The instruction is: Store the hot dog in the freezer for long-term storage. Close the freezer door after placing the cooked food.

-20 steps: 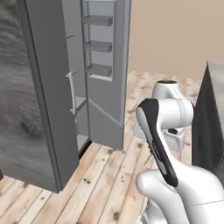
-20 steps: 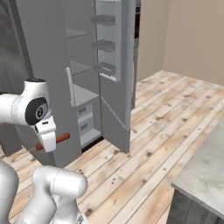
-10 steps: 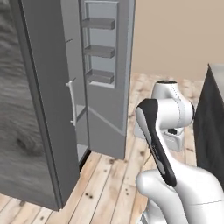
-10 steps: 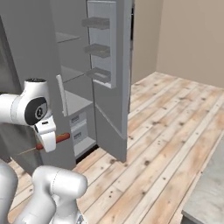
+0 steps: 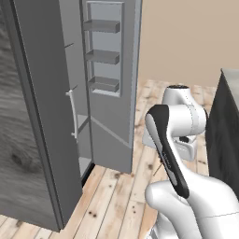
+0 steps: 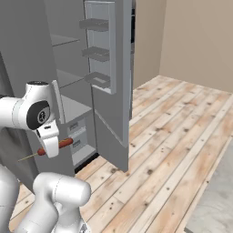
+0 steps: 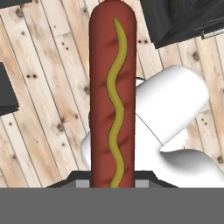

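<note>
1 hot dog (image 7: 112, 96) w/ 1 mustard line (image 7: 116, 100); 1 freezer (image 6: 68, 104), 1 open freezer door (image 5: 112, 84) w/ 3 door bins (image 5: 101, 57).

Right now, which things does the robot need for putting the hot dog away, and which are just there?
Needed:
- hot dog, held in the shut gripper
- freezer, standing open
- freezer door, swung open

Just there:
- wooden floor
- dark counter
- beige wall
</note>
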